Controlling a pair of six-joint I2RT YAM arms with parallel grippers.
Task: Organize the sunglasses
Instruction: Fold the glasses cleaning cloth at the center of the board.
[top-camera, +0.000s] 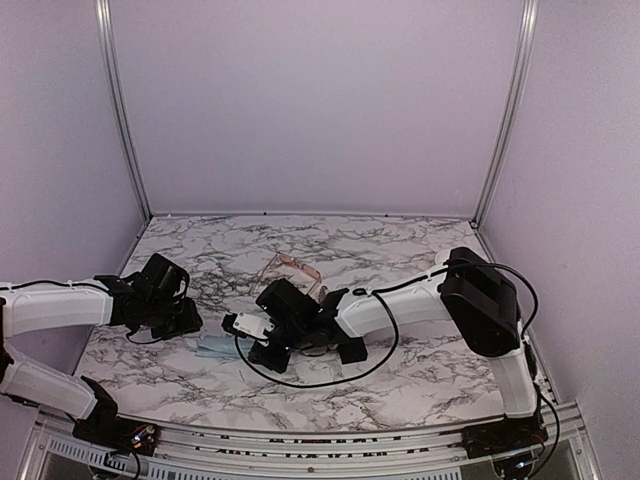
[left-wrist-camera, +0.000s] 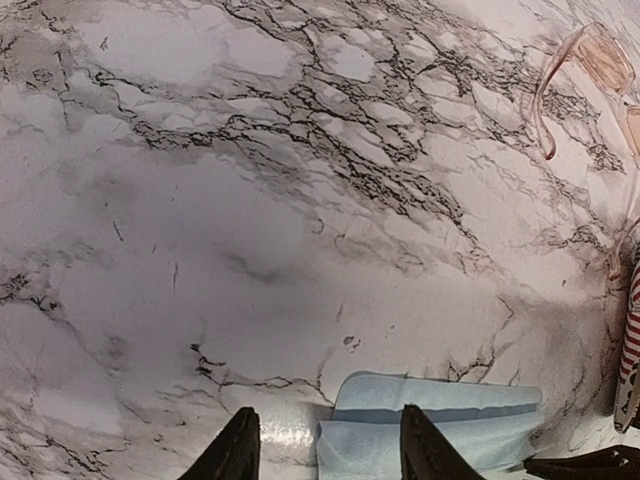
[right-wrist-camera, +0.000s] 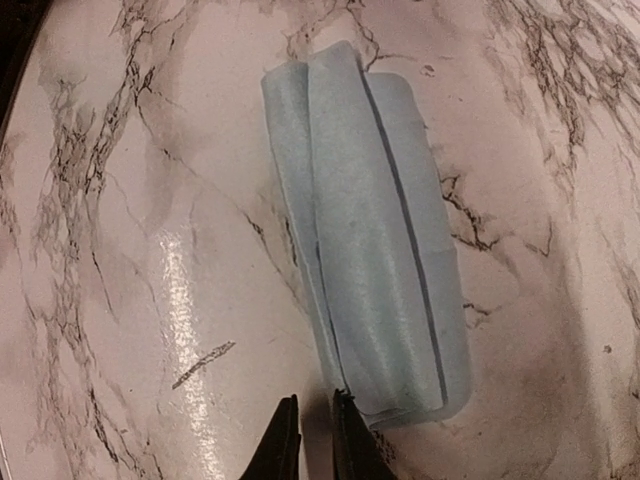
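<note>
One pair of sunglasses (top-camera: 297, 268) with pinkish lenses lies on the marble table behind the right arm. The left wrist view shows it in the top right corner (left-wrist-camera: 592, 62). A folded pale-blue cloth (top-camera: 215, 347) lies flat between the two grippers. My left gripper (top-camera: 190, 325) is open at the cloth's left end (left-wrist-camera: 440, 425), with one finger (left-wrist-camera: 425, 445) over the cloth and the other over bare marble. My right gripper (right-wrist-camera: 315, 415) sits at the cloth's other end (right-wrist-camera: 375, 250). Its jaws are nearly together with nothing between them, and one fingertip (right-wrist-camera: 347, 420) is beside the cloth's corner.
A red-and-white striped case (left-wrist-camera: 630, 345) shows at the right edge of the left wrist view. The right arm (top-camera: 400, 305) stretches across the middle of the table, with a black cable (top-camera: 320, 380) looping in front of it. Lilac walls enclose the table (top-camera: 400, 250).
</note>
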